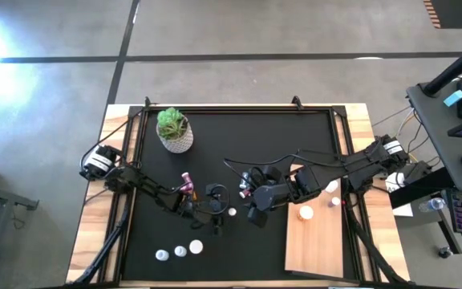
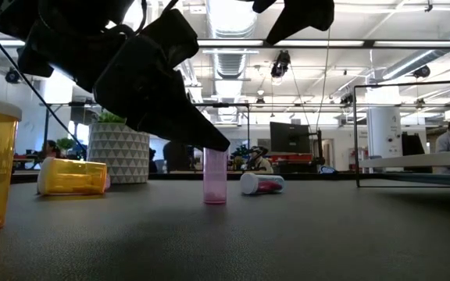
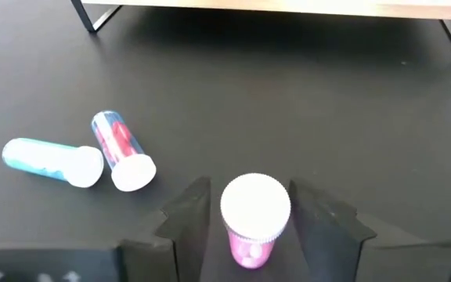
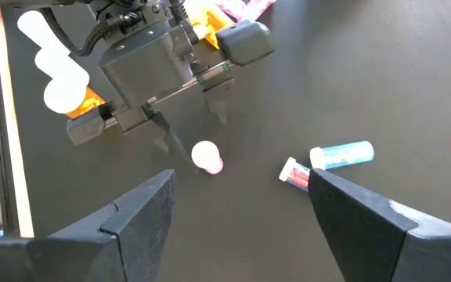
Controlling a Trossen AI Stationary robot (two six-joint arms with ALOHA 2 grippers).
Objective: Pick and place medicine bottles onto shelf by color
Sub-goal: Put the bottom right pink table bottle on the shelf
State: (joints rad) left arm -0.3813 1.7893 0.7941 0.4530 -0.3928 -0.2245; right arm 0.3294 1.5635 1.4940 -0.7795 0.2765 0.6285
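A pink bottle with a white cap stands upright on the black mat; it also shows in the low view and the high view. My left gripper is open, one finger on each side of this bottle with small gaps, its tips low over the mat. My right gripper is open and empty, hovering just right of it. A teal-banded bottle and a red-labelled bottle lie on their sides nearby. The wooden shelf lies at the near right and carries a few bottles.
A potted plant stands at the far left of the mat. Another pink bottle lies beside my left arm. Three white-capped bottles stand near the front edge. Amber bottles are close to the low camera.
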